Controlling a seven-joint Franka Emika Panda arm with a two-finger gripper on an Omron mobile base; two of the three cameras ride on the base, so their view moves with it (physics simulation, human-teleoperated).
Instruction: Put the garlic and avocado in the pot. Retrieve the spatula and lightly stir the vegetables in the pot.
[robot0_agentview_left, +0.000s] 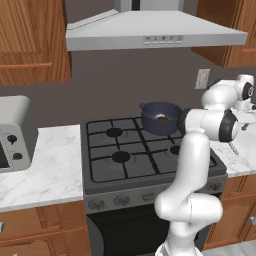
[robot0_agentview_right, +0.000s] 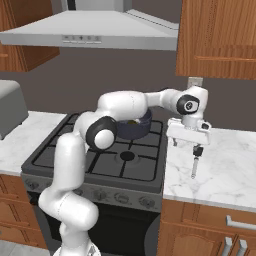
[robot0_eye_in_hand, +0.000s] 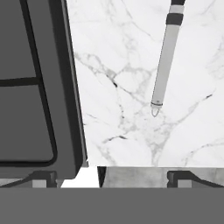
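The pot (robot0_agentview_left: 160, 117) stands on the far right burner of the stove (robot0_agentview_left: 120, 150), under the range hood (robot0_agentview_left: 150, 30). Inside the pot a small whitish lump, the garlic (robot0_agentview_left: 161, 116), can be seen, with a brownish piece just beside it that should be the avocado (robot0_agentview_left: 163, 118), but both are too small to describe exactly. The arm reaches to the right, over the marble counter (robot0_agentview_right: 225, 165) on the right side of the stove, and the gripper (robot0_agentview_right: 188, 141) hangs above this counter and points down. The spatula (robot0_agentview_right: 195, 161) lies flat on the counter a little to the right and far side of the gripper; its black end is toward the far side and its thin grey length points toward the near edge of the counter. In the hand view the spatula (robot0_eye_in_hand: 165, 61) lies on the marble, apart from the finger tips (robot0_eye_in_hand: 43, 177), which stand wide from each other with nothing between them, so the claw is released. On the left counter stands a grey toaster (robot0_agentview_left: 15, 132).
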